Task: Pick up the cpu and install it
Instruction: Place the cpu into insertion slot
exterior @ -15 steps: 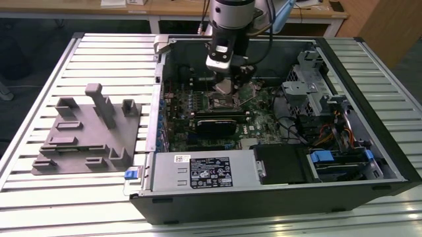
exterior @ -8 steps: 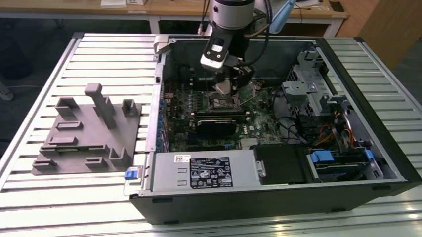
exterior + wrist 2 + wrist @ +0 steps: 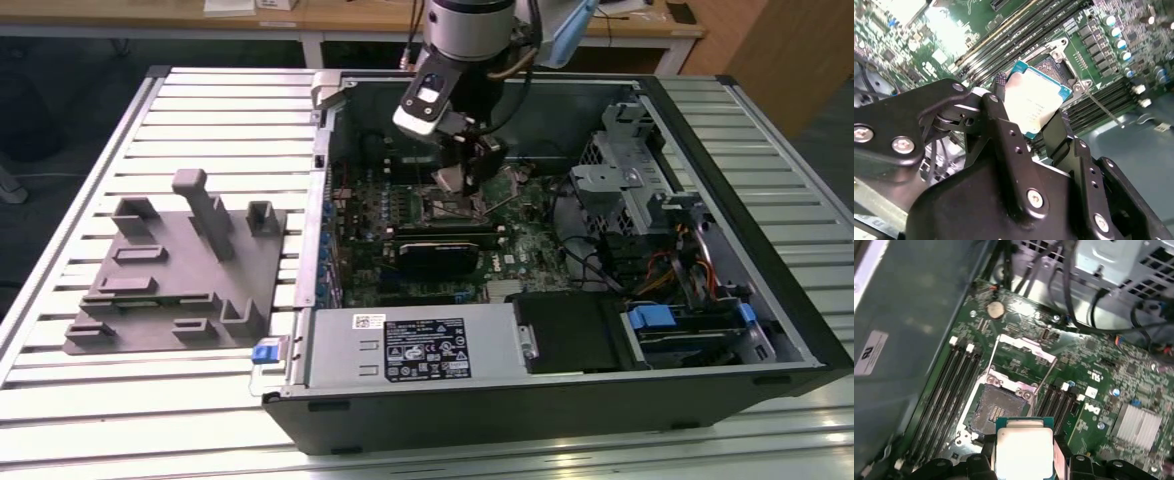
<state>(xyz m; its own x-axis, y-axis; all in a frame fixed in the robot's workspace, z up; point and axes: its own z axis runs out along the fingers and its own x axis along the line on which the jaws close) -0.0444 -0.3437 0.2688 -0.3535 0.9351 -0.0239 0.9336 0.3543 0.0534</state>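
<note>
Silvery cpu (image 3: 1036, 97) sits clamped in the hand (image 3: 1026, 107), held just above the open motherboard socket (image 3: 999, 407).

I counted one arm (image 3: 467, 30) above the one slatted surface (image 3: 200, 110), ending in one hand (image 3: 1030, 102) with two fingers (image 3: 1060, 131). There was one cpu (image 3: 1023, 450) and one open socket (image 3: 996, 410) on a single motherboard (image 3: 1094, 365). One computer case (image 3: 534, 410) lay open, with one white-labelled power supply (image 3: 414, 345) and one black heatsink block (image 3: 434, 255) inside. One gray fixture (image 3: 167, 270) sat beside it. The board carried one coin cell (image 3: 995, 309) and one finned silver heatsink (image 3: 1136, 422). Memory slots (image 3: 954, 390) ran in two banks; I could not count them surely.
</note>
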